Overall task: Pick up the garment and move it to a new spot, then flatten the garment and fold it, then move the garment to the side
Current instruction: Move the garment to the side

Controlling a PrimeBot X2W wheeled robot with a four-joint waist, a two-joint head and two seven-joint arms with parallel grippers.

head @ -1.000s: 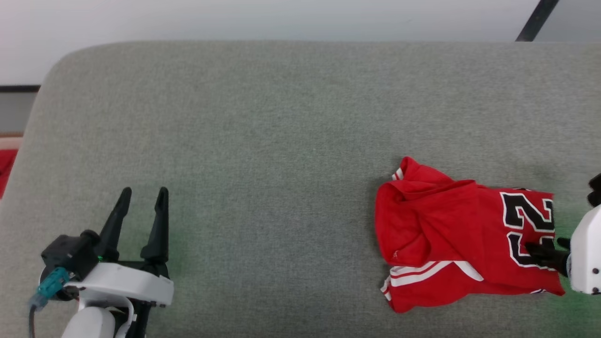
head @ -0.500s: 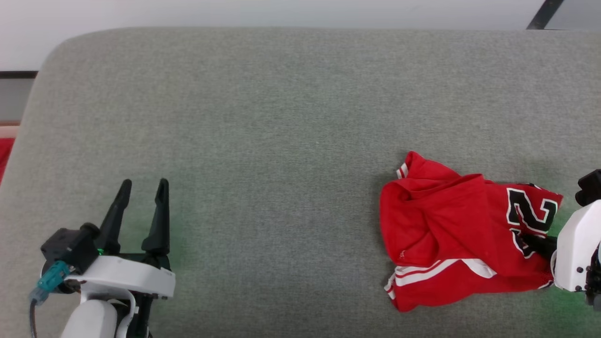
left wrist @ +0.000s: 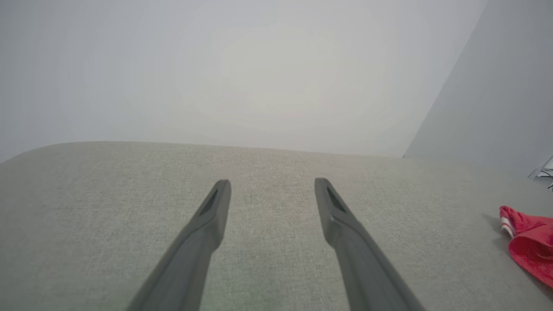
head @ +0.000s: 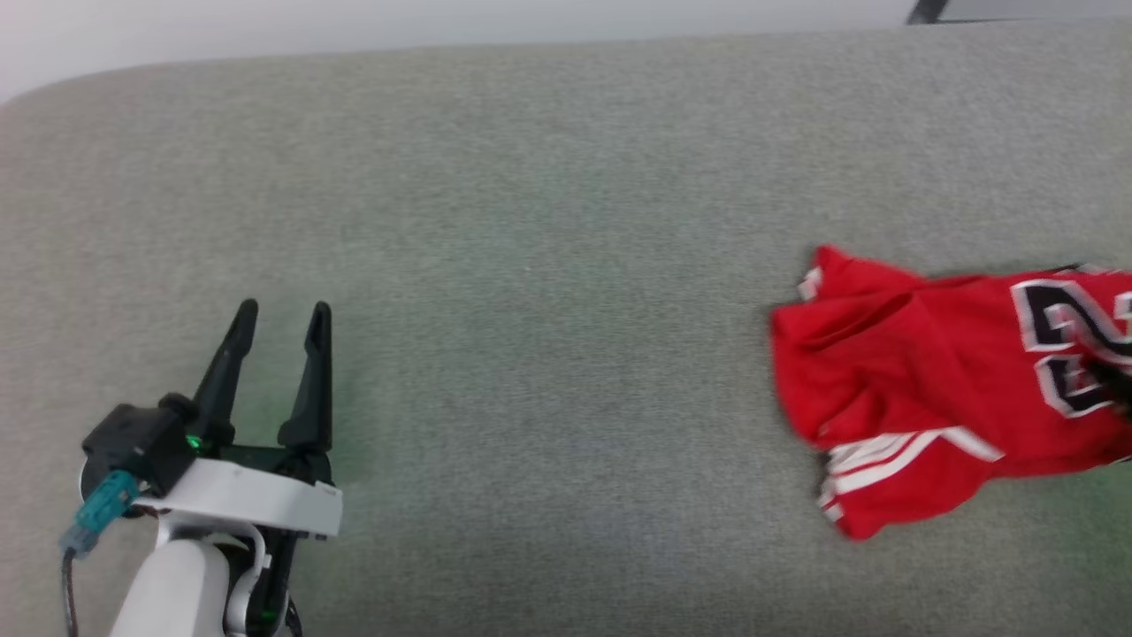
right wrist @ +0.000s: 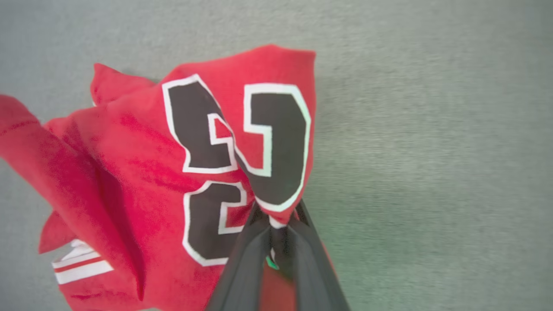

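Note:
The garment (head: 937, 389) is a red jersey with white striped bands and black-and-white numbers, lying crumpled at the right of the grey surface. In the right wrist view my right gripper (right wrist: 276, 218) is shut on a fold of the garment (right wrist: 142, 172) at the number print, and the cloth is drawn up into a peak at the fingertips. A dark bit of that gripper (head: 1119, 385) shows at the head view's right edge. My left gripper (head: 281, 310) stands open at the lower left with nothing between its fingers (left wrist: 207, 224). The garment's edge (left wrist: 529, 242) lies far to its right.
The grey fabric-covered surface (head: 548, 265) stretches wide between the two grippers, with a rounded far-left corner. A pale wall (left wrist: 259, 65) rises behind it. A dark bar (head: 924, 11) stands at the top right.
My right gripper has shut on the garment at the number print and the cloth has bunched up toward it. The head camera has moved, shifting the whole picture. The left gripper stays open.

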